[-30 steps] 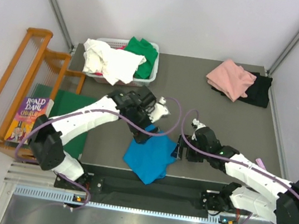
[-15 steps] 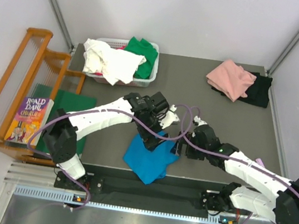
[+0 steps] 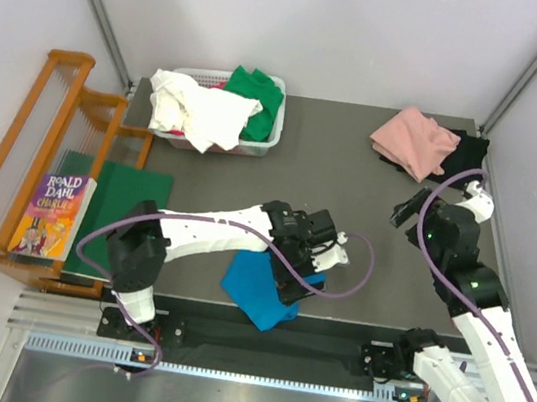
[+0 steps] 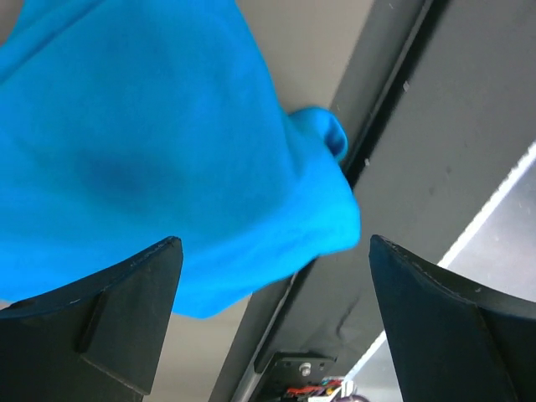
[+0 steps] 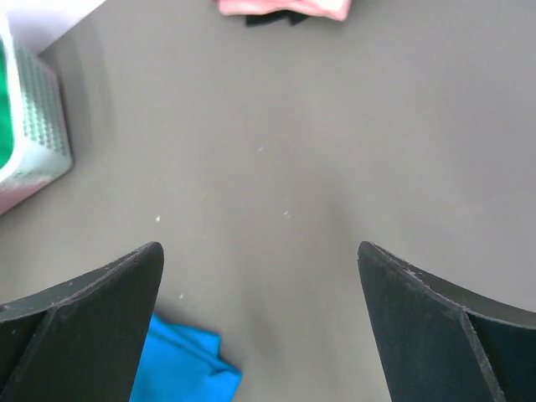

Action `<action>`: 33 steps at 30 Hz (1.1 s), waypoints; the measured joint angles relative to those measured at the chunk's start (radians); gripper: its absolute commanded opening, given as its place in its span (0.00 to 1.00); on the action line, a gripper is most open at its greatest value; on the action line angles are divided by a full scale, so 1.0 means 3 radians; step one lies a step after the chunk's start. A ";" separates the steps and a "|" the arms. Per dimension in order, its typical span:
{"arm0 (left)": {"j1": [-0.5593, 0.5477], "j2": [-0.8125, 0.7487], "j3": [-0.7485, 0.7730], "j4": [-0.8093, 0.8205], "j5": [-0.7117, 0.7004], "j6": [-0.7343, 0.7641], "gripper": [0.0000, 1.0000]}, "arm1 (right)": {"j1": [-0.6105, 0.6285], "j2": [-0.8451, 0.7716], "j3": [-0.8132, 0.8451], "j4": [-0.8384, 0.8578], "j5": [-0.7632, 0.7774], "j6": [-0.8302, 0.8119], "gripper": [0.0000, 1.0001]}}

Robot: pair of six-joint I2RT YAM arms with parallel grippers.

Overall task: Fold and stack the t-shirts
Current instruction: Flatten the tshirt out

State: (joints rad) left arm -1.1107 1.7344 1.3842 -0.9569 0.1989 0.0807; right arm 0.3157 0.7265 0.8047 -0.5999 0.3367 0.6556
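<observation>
A bright blue t-shirt (image 3: 253,288) lies crumpled at the table's near edge, one corner hanging over it. My left gripper (image 3: 290,275) hovers over the shirt's right side. In the left wrist view its jaws (image 4: 275,244) stand open, with the blue cloth (image 4: 151,142) below and nothing pinched. My right gripper (image 3: 405,210) is raised at the right, far from the blue shirt (image 5: 180,370), and open (image 5: 258,248) over bare table. A pink t-shirt (image 3: 414,142) lies on a black one (image 3: 463,161) at the back right. White (image 3: 196,109) and green (image 3: 256,93) t-shirts fill the basket.
A white basket (image 3: 270,139) stands at the back left. A flat dark green board (image 3: 113,193) lies at the left edge, with a wooden rack (image 3: 40,142) and a book (image 3: 52,214) beside it. The black front rail (image 3: 268,342) runs below the table edge.
The right arm has pulled away from the blue shirt, up and to the right, and its jaws have widened. The left arm has swept right across the shirt toward the near edge.
</observation>
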 measured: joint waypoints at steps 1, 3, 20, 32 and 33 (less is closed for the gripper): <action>-0.0019 0.0060 0.0013 0.0023 -0.0031 -0.0025 0.97 | -0.0033 -0.0022 0.0020 -0.0013 0.0037 -0.0010 1.00; -0.0036 0.0179 0.0034 0.0074 -0.0089 -0.0086 0.97 | -0.0074 -0.0032 0.0028 -0.0076 0.0069 -0.0031 1.00; -0.0062 0.0857 0.0332 0.0170 -0.0469 -0.0226 0.00 | -0.0088 -0.0103 -0.0154 -0.0112 -0.0298 -0.0116 1.00; 0.0777 0.0150 0.0781 -0.0150 -0.0340 0.0052 0.00 | -0.0097 0.0034 -0.0290 0.0028 -0.0643 -0.0172 1.00; 0.1010 0.0003 0.0791 -0.0132 -0.0331 0.0084 0.00 | -0.0097 0.0055 -0.0294 0.0031 -0.0682 -0.0179 1.00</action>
State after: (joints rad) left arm -0.8078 1.7351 1.6215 -0.9966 0.0998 0.1059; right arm 0.2867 0.7429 0.7166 -0.5907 0.1322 0.6018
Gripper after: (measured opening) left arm 0.048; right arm 0.996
